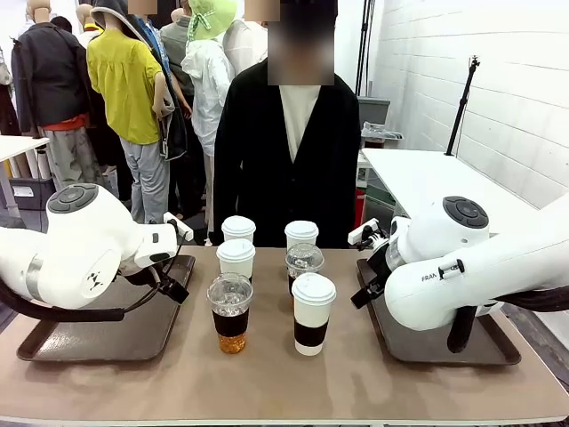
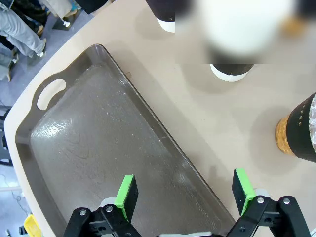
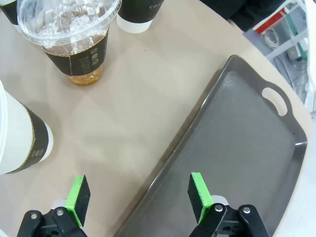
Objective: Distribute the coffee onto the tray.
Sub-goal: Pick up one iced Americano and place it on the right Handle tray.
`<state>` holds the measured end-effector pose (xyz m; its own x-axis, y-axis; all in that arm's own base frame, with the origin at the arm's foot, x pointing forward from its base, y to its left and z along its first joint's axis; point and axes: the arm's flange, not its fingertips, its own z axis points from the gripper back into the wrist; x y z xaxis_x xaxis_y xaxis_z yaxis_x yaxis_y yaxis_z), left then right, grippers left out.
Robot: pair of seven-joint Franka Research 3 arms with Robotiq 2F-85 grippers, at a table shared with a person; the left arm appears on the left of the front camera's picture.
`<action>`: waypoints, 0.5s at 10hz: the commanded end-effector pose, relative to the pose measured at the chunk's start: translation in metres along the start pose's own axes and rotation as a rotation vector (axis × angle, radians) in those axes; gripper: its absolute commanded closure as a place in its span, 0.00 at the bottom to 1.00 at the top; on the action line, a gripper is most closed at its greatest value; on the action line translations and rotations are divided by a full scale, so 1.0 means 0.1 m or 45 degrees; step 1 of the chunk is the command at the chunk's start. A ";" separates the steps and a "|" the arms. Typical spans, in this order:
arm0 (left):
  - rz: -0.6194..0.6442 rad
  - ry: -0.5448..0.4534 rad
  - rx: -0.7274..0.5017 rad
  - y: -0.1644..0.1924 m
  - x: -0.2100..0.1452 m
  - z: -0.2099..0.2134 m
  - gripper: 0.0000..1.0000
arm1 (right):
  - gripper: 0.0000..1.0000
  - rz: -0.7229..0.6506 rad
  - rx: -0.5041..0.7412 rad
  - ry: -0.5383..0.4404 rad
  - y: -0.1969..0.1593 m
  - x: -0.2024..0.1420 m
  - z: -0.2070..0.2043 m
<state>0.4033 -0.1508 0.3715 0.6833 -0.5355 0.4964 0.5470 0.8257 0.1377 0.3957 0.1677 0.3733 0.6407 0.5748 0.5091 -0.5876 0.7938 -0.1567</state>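
Coffee cups point(image 1: 313, 311), 6 pcs, bunched mid-table. L gripper point(image 2: 185, 190), R gripper point(image 3: 139, 193): both spread wide, empty. Risk: wide jaws clip neighbour cup on approach; tips, spills.

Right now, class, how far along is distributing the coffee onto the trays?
Done: nothing; the four paper cups and two iced coffees stand on the table between the left tray and right tray. In hand: nothing; left gripper and right gripper hang open. Left: all six cups.
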 end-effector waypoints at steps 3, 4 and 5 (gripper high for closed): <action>0.000 0.000 0.000 0.00 0.00 0.00 0.00 | 0.00 0.000 0.000 0.000 0.00 0.00 0.00; 0.000 0.000 0.000 0.00 0.00 0.00 0.00 | 0.00 0.000 0.000 0.000 0.00 0.00 0.00; 0.000 0.000 0.000 0.00 0.00 0.00 0.00 | 0.00 0.000 0.000 0.000 0.00 0.00 0.00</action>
<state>0.4033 -0.1508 0.3715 0.6833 -0.5355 0.4964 0.5470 0.8257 0.1377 0.3957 0.1677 0.3733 0.6407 0.5747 0.5091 -0.5876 0.7939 -0.1567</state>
